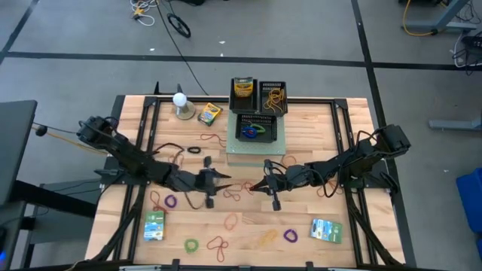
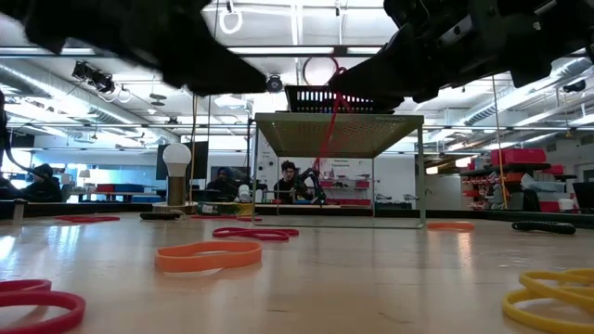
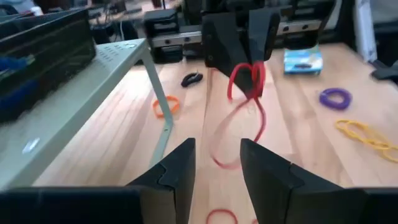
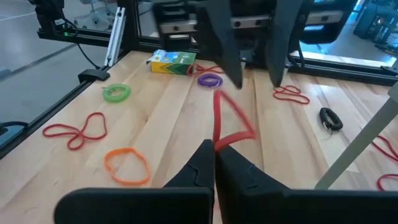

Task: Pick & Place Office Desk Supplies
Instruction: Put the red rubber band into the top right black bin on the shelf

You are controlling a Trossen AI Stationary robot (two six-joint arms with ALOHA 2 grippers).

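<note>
A thin red rubber band dangles limp above the table's middle, pinched in the right gripper, whose fingers are shut on it. The left gripper faces it, fingers partly open and empty. Held by so little, the band could slip free or snag on the wire stand.

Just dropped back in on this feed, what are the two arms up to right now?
The right gripper is shut on a red rubber band, holding it above the middle of the table. The left gripper faces it, fingers open, with nothing between them. Many other rubber bands lie loose on the wood, along with two flat packets near the front edge. Black bins on the grey stand at the back already hold a crayon box and some bands.
</note>
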